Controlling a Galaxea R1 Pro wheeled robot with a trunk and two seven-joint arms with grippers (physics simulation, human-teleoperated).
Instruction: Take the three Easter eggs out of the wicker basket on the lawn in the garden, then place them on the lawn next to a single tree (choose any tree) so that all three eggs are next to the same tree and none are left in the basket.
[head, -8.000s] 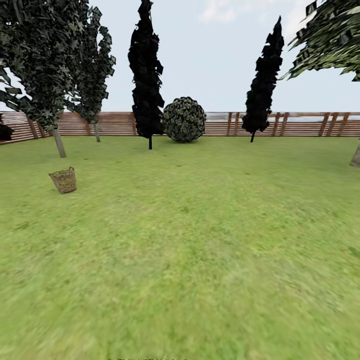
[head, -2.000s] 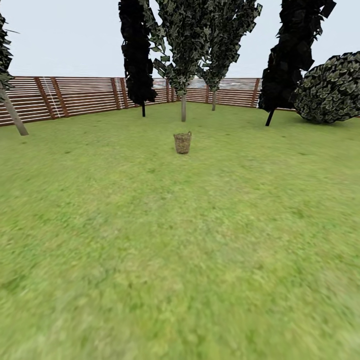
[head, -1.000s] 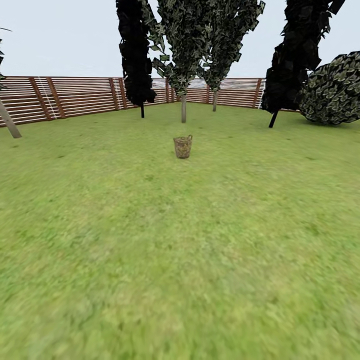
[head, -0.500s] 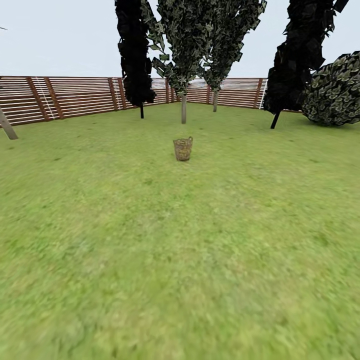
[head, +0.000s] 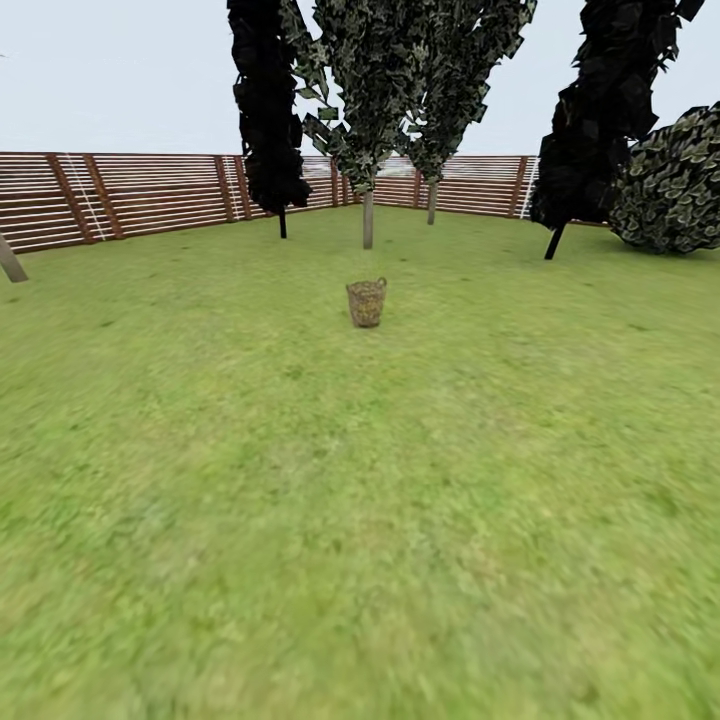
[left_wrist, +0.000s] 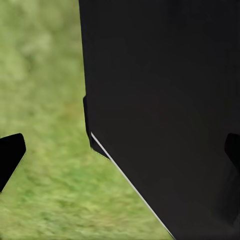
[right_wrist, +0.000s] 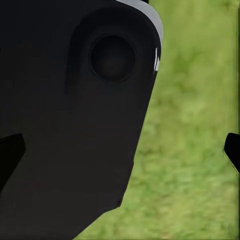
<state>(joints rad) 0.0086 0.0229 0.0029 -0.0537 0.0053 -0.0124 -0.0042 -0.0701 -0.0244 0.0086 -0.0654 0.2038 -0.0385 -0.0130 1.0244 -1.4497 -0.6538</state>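
Observation:
The wicker basket (head: 366, 302) stands upright on the lawn (head: 360, 520), far ahead at the middle of the head view. The Easter eggs are hidden; the basket's inside cannot be seen from here. A tree (head: 368, 218) with a pale straight trunk rises a short way behind the basket, and a second one (head: 431, 203) stands further back to its right. In the left wrist view my left gripper (left_wrist: 120, 152) is open, its dark fingertips (left_wrist: 10, 155) wide apart over grass. My right gripper (right_wrist: 120, 150) is open too, with nothing held.
Two dark trees with thin black trunks (head: 283, 222) (head: 553, 240) flank the pale ones. A round bush (head: 670, 185) sits at the right, and a brown slatted fence (head: 130, 195) rings the garden. A leaning trunk (head: 10, 262) shows at the left edge. Black robot body (left_wrist: 165, 100) blocks much of each wrist view.
The camera first turned until the basket came to the middle, then rolled forward: basket and trees look slightly larger and the left trunk slid toward the edge. Nothing on the lawn moved.

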